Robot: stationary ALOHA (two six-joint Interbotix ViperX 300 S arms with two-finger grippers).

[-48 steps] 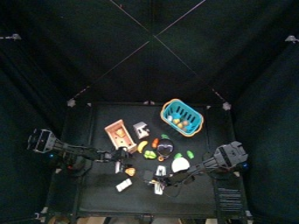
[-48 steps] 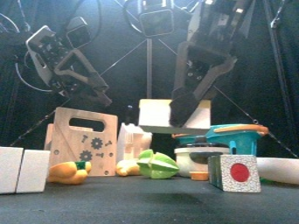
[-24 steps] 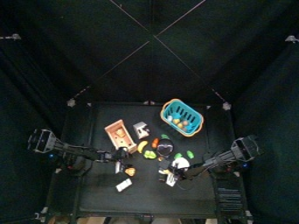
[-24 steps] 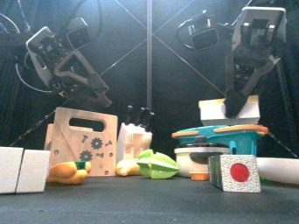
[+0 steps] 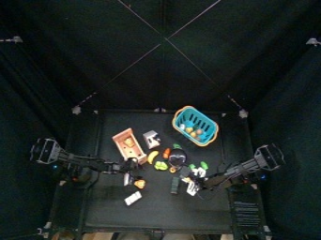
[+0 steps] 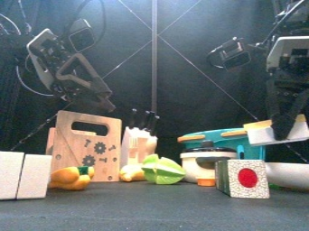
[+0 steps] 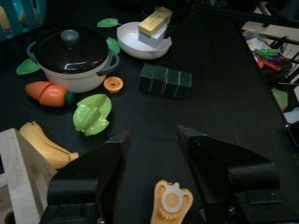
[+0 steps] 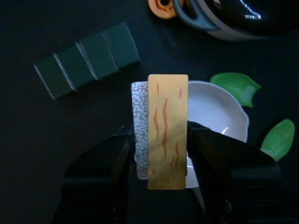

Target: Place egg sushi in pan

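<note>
Item, my right claw [image 8: 163,142]: closed on the egg sushi [image 8: 167,122], jaws pressed against its two long sides, pale yellow top facing my wrist camera. Long axis of the piece: it runs lengthwise between my jaws, so I hold it across its narrow width. Location of the piece: in the air at the right of the table, clear of everything below. Item, the shallow white dish [image 8: 219,112], which I take for the pan: it lies directly under the sushi and a little off to one side, so part of the piece overhangs the rim; from the front the dish sits low at the far right, just below my load. Judgement: the move left is mostly straight down, with a slight shift toward the dish's middle. Item, dark green block [image 8: 87,61]: beside the dish, apart from it. Item, left claw [image 7: 152,136]: open, empty, resting at the left, well apart from the dish; the right is the nearer arm.
</note>
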